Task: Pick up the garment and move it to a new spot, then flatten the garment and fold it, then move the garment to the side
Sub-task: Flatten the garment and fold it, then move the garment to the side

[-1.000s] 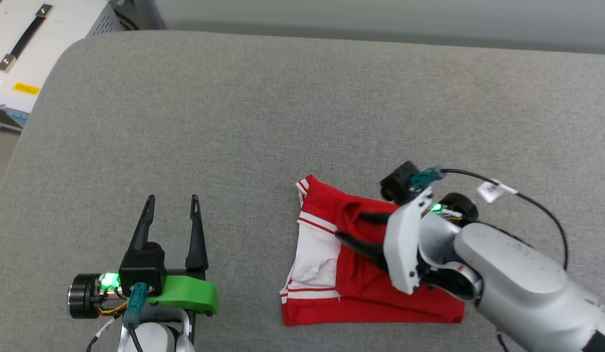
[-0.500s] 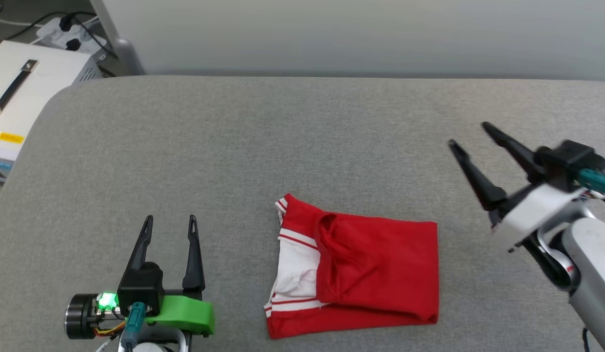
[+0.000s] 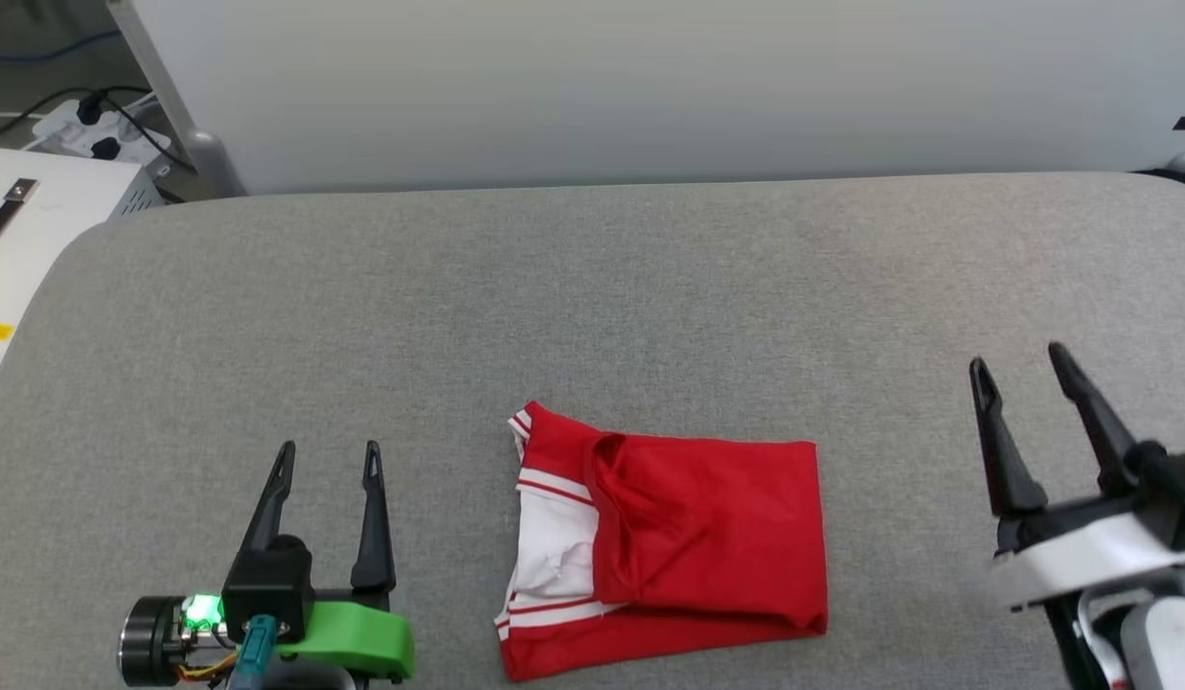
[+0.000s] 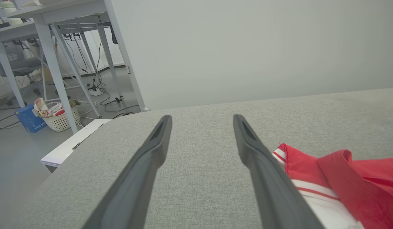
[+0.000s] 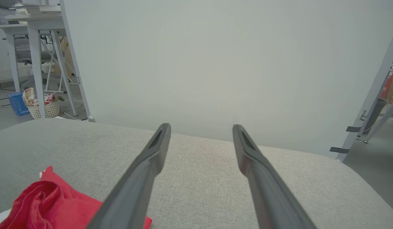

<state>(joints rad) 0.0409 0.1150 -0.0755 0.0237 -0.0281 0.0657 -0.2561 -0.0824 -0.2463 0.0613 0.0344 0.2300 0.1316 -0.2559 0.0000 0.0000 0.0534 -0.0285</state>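
The garment (image 3: 697,537) lies folded into a compact red rectangle near the front edge of the grey table (image 3: 592,287), with a white sleeve and striped trim showing on its left side. My left gripper (image 3: 329,458) rests open to the left of it, nothing between its fingers. My right gripper (image 3: 1018,362) stands open to the right of the garment, well apart from it and empty. In the left wrist view the garment (image 4: 348,178) sits at the lower right beside my open left gripper (image 4: 202,119). The right wrist view has the garment (image 5: 53,203) at its lower left, beside my open right gripper (image 5: 201,127).
A white equipment box (image 3: 27,240) stands off the table's left end, with a power strip (image 3: 84,134) and cables behind it. A pale wall panel (image 3: 649,86) runs along the far edge. Desk legs and a white basket (image 4: 61,116) stand on the floor.
My right gripper let go of the garment, lifted off it and swung out to the right. The head camera tilted up, so the whole picture shifted. The left gripper moved only a little.
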